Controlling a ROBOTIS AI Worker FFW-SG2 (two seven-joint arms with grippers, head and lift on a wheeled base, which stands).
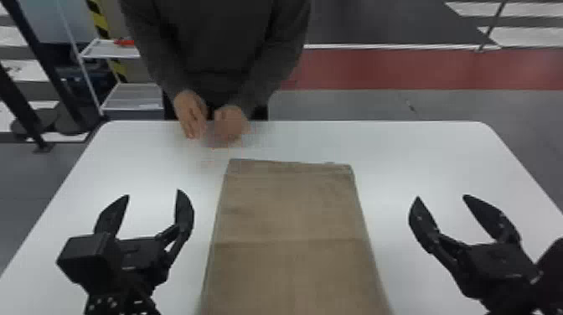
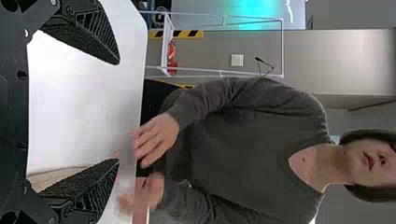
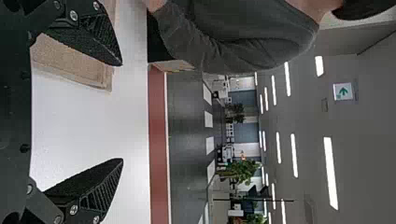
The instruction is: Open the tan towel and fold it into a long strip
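btwn l gripper [image 1: 153, 193] & r gripper [image 1: 441, 197], towel [image 1: 293, 213] outside jaws.

Between my black left fingers [image 1: 184, 213] and right fingers [image 1: 422, 218], the tan cloth towel [image 1: 293, 218] is cut off; beyond, a person's hands [image 1: 230, 123] blur.

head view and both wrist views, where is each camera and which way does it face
Head view: on the robot's head, looking forward and down at the tan towel and white table; left gripper and right gripper show.
Left wrist view: on the left wrist, facing over the table to a wall; its open fingers show.
Right wrist view: on the right wrist, facing over the table to a red floor strip and ceiling lights; its open fingers show.
All three share the towel and table.
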